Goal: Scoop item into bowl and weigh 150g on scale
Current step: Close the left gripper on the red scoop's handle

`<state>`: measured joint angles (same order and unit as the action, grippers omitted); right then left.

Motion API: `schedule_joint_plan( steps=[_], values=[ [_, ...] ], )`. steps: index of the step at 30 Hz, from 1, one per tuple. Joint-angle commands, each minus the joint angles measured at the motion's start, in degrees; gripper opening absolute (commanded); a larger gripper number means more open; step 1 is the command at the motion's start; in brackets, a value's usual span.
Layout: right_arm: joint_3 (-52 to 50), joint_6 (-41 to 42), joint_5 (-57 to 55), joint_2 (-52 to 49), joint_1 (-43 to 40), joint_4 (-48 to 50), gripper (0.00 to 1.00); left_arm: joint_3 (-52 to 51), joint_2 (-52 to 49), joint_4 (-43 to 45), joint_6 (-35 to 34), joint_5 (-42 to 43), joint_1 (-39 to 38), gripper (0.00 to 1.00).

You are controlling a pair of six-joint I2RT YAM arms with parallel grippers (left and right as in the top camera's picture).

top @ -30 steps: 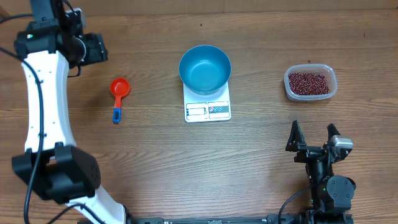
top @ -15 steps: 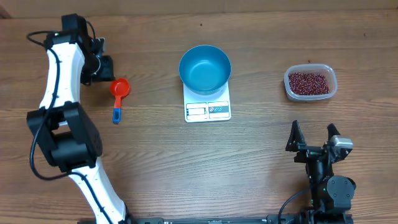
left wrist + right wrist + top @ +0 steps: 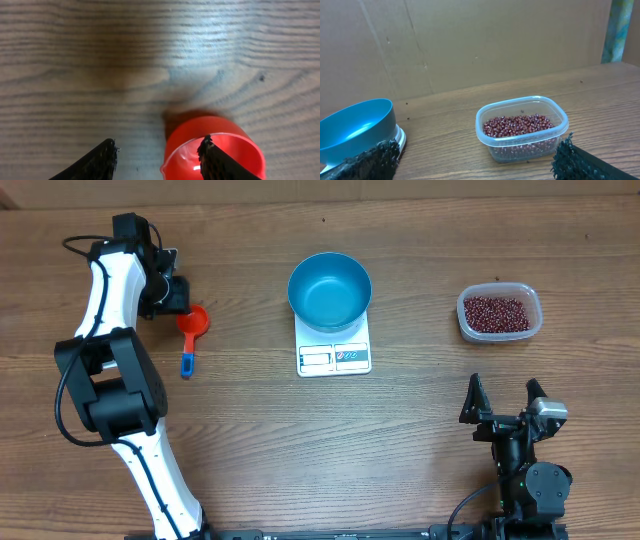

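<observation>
The blue bowl (image 3: 329,290) stands empty on the white scale (image 3: 334,356) at mid table. The item, small maroon beans (image 3: 497,313), fills a clear plastic tub (image 3: 522,131). A red scoop (image 3: 192,321) with a blue handle lies to the left. My left gripper (image 3: 176,302) is at the scoop's cup (image 3: 216,146), jaws open: the right fingertip (image 3: 206,152) shows in front of the cup's hollow and the other stands on the table side of its wall. My right gripper (image 3: 503,405) rests open near the front edge, facing the tub, bowl (image 3: 356,127) and scale (image 3: 400,140).
Bare wood lies between the scoop, the scale and the tub. A cardboard wall (image 3: 470,40) rises behind the table's far edge. The left arm's white links (image 3: 105,290) arch over the table's left side.
The left arm has lowered its gripper onto the scoop's cup. The right arm, bowl, scale and tub have not moved.
</observation>
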<state>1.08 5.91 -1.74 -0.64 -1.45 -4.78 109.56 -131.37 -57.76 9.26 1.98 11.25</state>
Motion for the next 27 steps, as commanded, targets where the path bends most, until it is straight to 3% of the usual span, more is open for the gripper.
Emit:
schedule_joint_plan(
  steps=[1,27],
  values=[
    [-0.6,-0.2,-0.1,0.5,0.2,0.2,1.0,1.2,-1.4,1.1,1.1,-0.5,-0.4,0.56],
    [-0.6,-0.2,-0.1,0.5,0.2,0.2,1.0,1.2,-2.0,-0.2,1.5,1.0,-1.9,0.49]
  ],
)
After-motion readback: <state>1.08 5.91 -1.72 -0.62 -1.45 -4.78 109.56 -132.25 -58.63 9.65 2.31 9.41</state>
